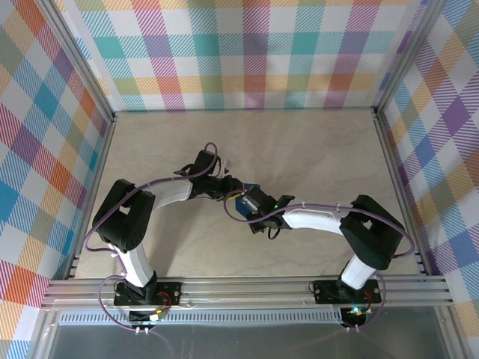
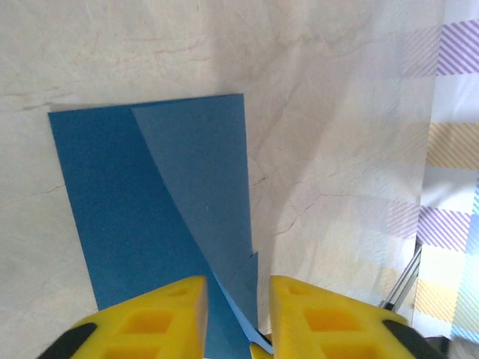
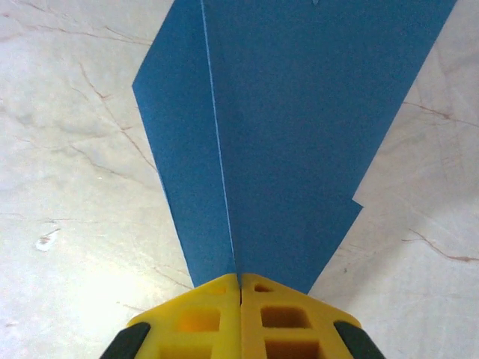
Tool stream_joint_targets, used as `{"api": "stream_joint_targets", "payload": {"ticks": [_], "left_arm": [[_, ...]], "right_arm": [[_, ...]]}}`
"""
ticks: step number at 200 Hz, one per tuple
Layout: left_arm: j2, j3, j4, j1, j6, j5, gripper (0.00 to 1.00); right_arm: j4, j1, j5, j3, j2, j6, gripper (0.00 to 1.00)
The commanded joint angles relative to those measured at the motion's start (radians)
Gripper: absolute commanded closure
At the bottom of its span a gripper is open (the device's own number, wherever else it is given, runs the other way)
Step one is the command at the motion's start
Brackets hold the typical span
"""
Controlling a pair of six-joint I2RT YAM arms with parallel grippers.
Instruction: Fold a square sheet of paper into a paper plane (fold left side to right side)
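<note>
Left end effector (image 2: 238, 310): I see its yellow fingers (image 2: 168, 318) standing apart. A raised edge of the square sheet of paper (image 2: 127, 202) runs up through the gap. I cannot tell whether either pad touches it.

Right end effector (image 3: 240, 288): its yellow fingers are pressed together, with the near tip of the dark-blue sheet pinched in the seam between them. In the right wrist view the sheet fans out away from that grip. A sharp crease line rises from the seam, with a narrower panel to its left.

Sheet condition: in the left wrist view the far part lies flat on the pale marbled worktop (image 1: 314, 149). A lighter flap is turned over on the right side, bounded by a diagonal edge.

Position: in the top view both end effectors meet near the middle of the worktop, with a small blue patch of the sheet showing between them.
</note>
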State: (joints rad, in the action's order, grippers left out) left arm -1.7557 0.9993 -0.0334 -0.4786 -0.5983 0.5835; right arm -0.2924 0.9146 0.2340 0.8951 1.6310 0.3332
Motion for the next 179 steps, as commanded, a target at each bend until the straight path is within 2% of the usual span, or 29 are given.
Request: {"api": "stream_joint_targets", "payload": {"ticks": [1, 43, 85, 107, 131, 179], "left_arm": [[0.087, -0.002, -0.029, 0.045, 0.039, 0.023, 0.67], [0.180, -0.075, 0.004, 0.150, 0.035, 0.055, 0.64], [0.211, -0.139, 0.003, 0.158, 0.053, 0.064, 0.64], [0.197, -0.168, 0.042, 0.128, 0.039, 0.096, 0.63], [0.168, -0.170, 0.049, 0.069, 0.038, 0.063, 0.62], [0.071, -0.127, 0.100, -0.015, -0.013, 0.037, 0.62]], "right_arm": [[0.033, -0.053, -0.177, -0.020, -0.038, 0.005, 1.00], [0.124, -0.163, -0.442, -0.070, -0.038, 0.020, 1.00], [0.233, -0.254, -0.645, -0.125, -0.010, 0.056, 1.00], [0.316, -0.301, -0.749, -0.159, 0.005, 0.094, 1.00], [0.387, -0.336, -0.841, -0.181, 0.029, 0.128, 1.00], [0.512, -0.382, -0.927, -0.239, 0.070, 0.172, 1.00]]}}
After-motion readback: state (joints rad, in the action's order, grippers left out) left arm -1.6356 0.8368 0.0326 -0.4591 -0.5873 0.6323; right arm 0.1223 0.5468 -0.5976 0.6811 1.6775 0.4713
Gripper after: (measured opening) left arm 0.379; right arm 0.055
